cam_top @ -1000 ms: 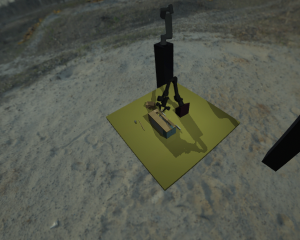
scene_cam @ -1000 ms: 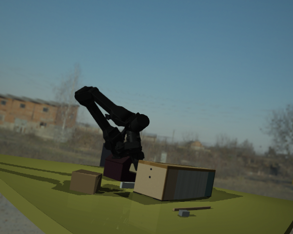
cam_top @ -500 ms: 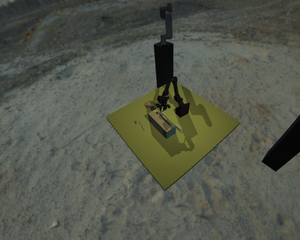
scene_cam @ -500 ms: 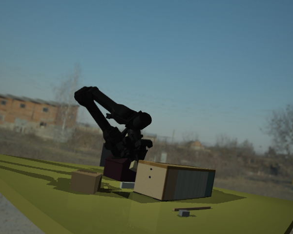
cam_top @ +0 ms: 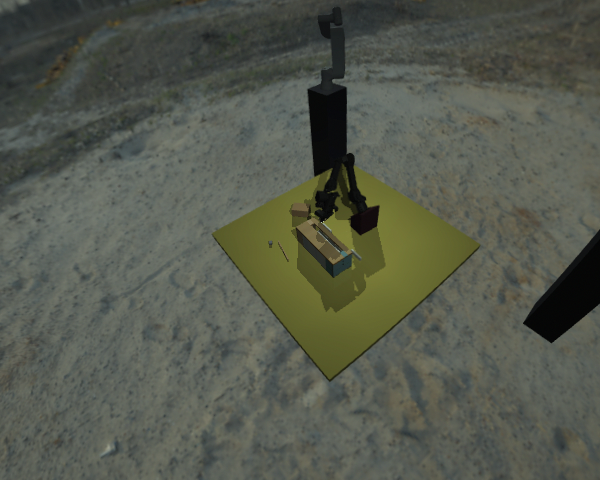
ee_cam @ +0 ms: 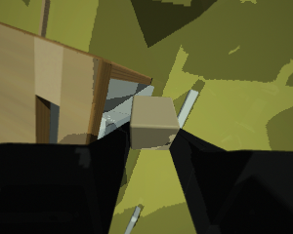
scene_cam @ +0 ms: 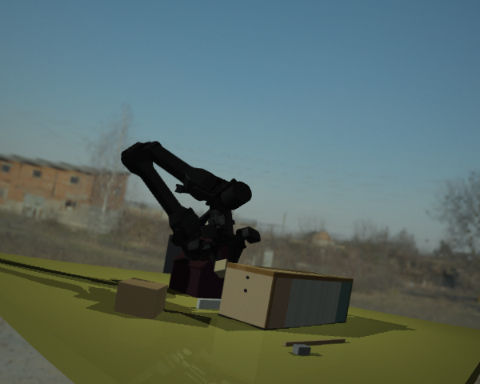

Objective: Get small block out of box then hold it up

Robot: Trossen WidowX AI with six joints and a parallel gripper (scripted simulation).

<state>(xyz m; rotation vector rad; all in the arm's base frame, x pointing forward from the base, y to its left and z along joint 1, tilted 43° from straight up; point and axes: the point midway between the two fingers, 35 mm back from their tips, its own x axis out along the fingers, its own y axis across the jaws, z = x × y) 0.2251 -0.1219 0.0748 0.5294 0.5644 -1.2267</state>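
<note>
The clear-fronted box stands upright on the yellow table, a long slot in its wooden top. My gripper points down beside the box and is shut on the small tan block. The block is clamped between the fingertips, off the table, at about the height of the box's top edge. In the exterior view it shows right by the top corner of the box's near end; the exact gap to the box cannot be told. The fingers are mostly hidden there.
A brown block stands off the box's end. A light bar lies behind the box. A thin stick and a small grey cube lie on its other side. A dark red block stands by the arm's base.
</note>
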